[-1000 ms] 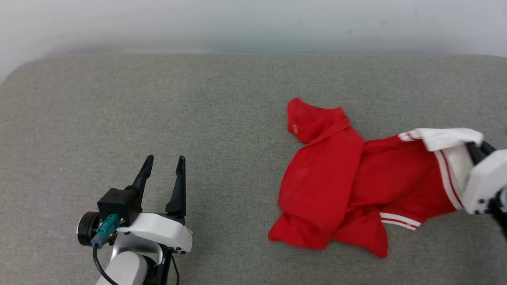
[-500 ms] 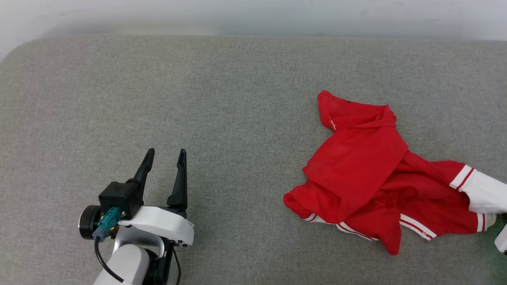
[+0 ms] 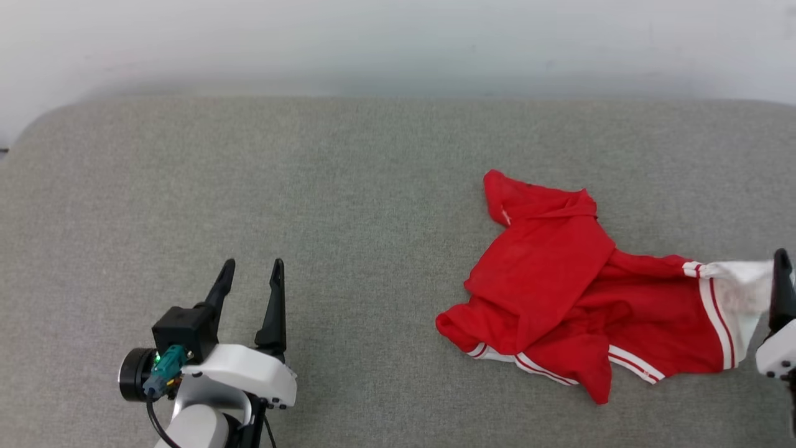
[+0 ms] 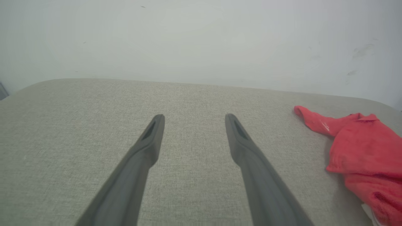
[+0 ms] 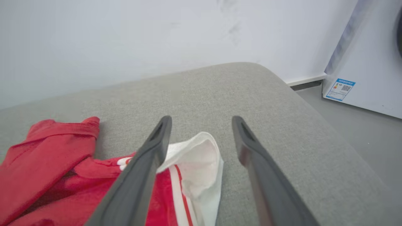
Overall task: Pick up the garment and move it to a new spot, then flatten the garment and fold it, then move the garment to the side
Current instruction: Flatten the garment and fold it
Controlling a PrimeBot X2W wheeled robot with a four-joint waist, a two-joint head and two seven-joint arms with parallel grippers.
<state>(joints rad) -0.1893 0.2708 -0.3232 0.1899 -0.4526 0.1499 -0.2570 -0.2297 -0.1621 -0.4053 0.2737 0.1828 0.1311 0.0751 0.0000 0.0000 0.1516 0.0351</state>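
Note:
The garment [image 3: 559, 292] is a red jersey lying crumpled on the right half of the grey cushion [image 3: 373, 186], its print hidden in the folds. Its white sleeve [image 3: 737, 289] with red-striped trim points right. My right gripper [image 3: 782, 261] is at the view's right edge, beside that sleeve. In the right wrist view, the right gripper [image 5: 201, 121] is open, and the white sleeve [image 5: 201, 160] lies low between its fingers, against the left one. My left gripper [image 3: 254, 264] stands open at the lower left, far from the jersey [image 4: 361, 147], with nothing between its fingers [image 4: 147, 147].
A pale wall [image 3: 398, 43] runs behind the cushion. The cushion's right end [image 5: 301, 103] rounds off and drops to the floor, where a white appliance [image 5: 370, 62] with a label stands. Bare cushion stretches across the left and middle.
One second ago my right gripper held the white sleeve lifted; now it is open and the sleeve lies on the cushion. The head camera shifted. The left gripper kept its pose.

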